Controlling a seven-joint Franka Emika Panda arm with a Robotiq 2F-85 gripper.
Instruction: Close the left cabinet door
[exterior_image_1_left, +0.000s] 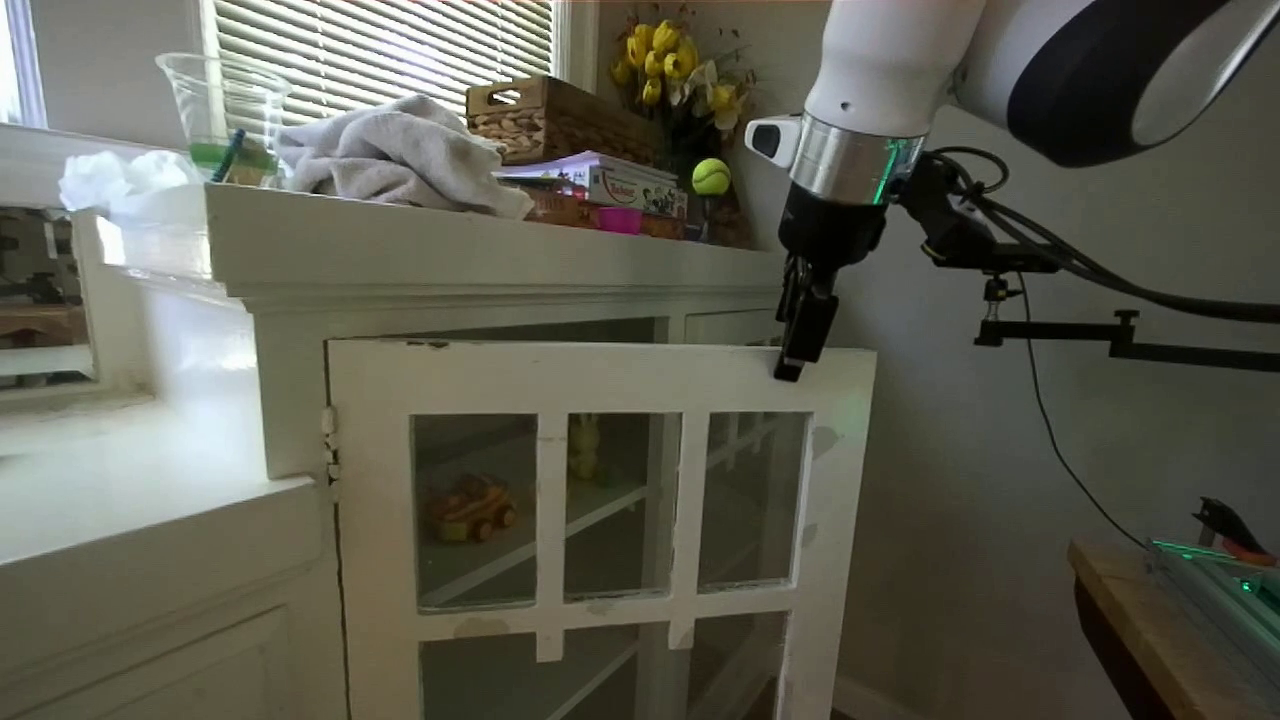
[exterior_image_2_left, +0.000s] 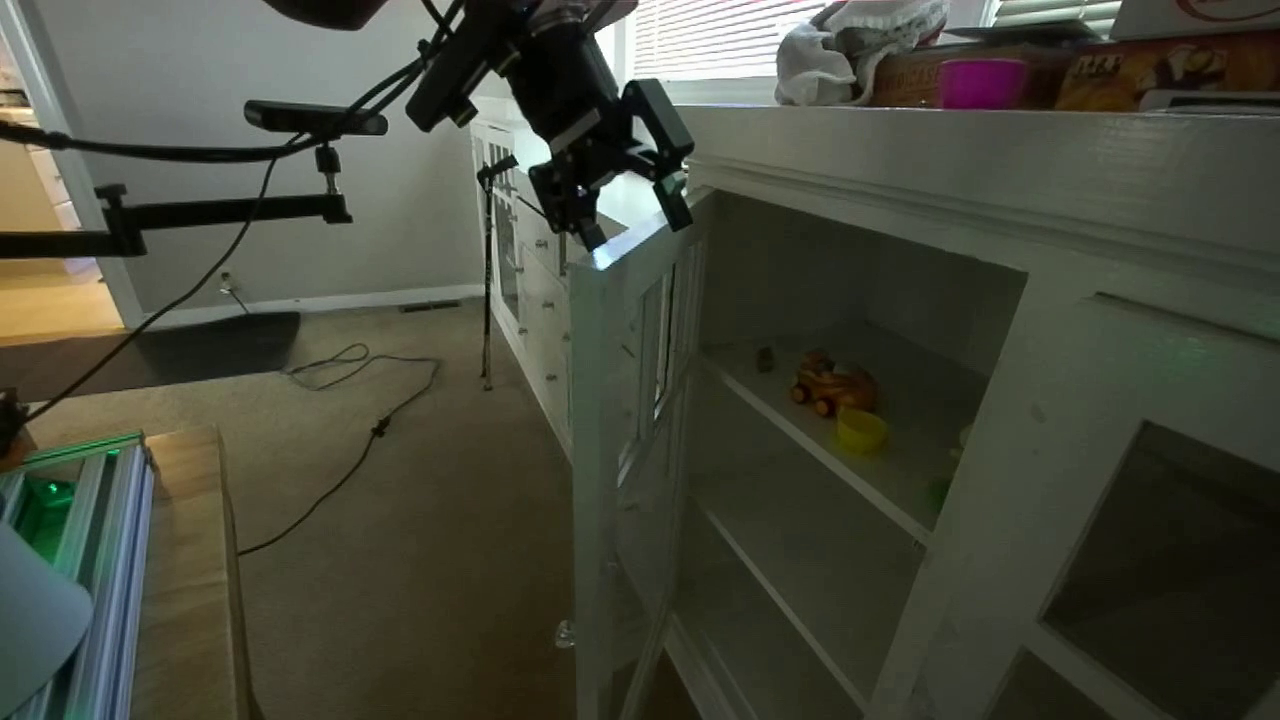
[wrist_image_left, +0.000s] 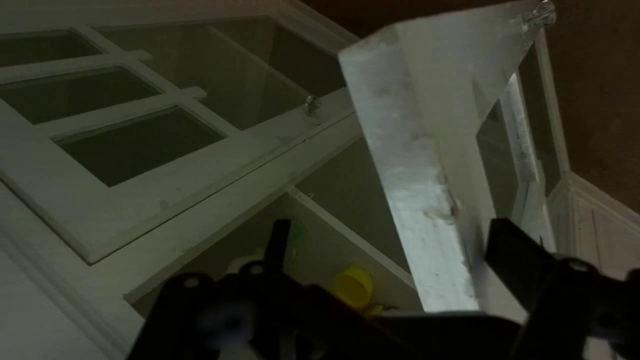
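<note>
The left cabinet door, white with glass panes, stands partly open in both exterior views (exterior_image_1_left: 600, 378) (exterior_image_2_left: 598, 400). Its chipped top edge crosses the wrist view (wrist_image_left: 400, 180). My gripper is open at the door's top, near its free end, in both exterior views (exterior_image_1_left: 788, 365) (exterior_image_2_left: 637, 230). In the wrist view the gripper's fingers (wrist_image_left: 390, 240) stand apart on either side of the top edge, with gaps beside it; one finger is close to the door's outer face. In an exterior view the far finger is hidden behind the door. The door's glass knob (exterior_image_2_left: 565, 634) is low on its free side.
The matching glass-paned door (wrist_image_left: 200, 165) is shut beside the opening. An orange toy car (exterior_image_2_left: 838, 385) and a yellow cup (exterior_image_2_left: 862, 430) sit on the shelf. The countertop (exterior_image_1_left: 480, 240) above holds a cloth, basket and boxes. A wooden table (exterior_image_2_left: 185, 560) stands opposite the cabinet.
</note>
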